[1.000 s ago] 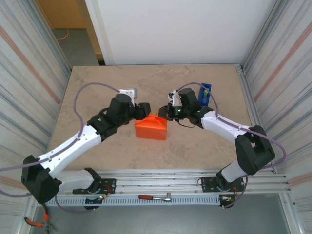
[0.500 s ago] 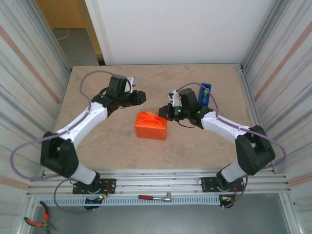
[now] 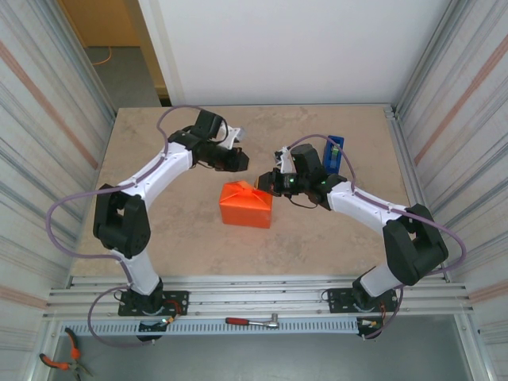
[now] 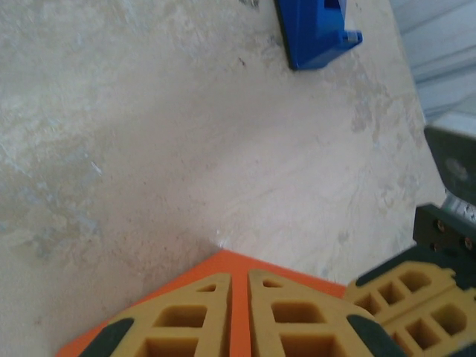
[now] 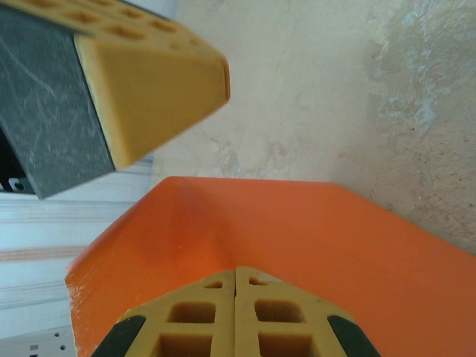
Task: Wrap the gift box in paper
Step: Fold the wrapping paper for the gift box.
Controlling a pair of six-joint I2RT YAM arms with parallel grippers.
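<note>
Where the right claw (image 3: 263,182) hangs, the paper (image 3: 248,210) lies just below.

Paper (image 3: 246,206) hides box fully. Left wrist: dispenser (image 4: 316,33) cut by top edge, paper by bottom edge.

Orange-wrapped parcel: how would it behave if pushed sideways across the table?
The orange-wrapped parcel sits low and flat, so it would probably slide rather than tip. Its paper looks thin, with a raised triangular flap, so a push there would likely crumple or unfold it.
</note>
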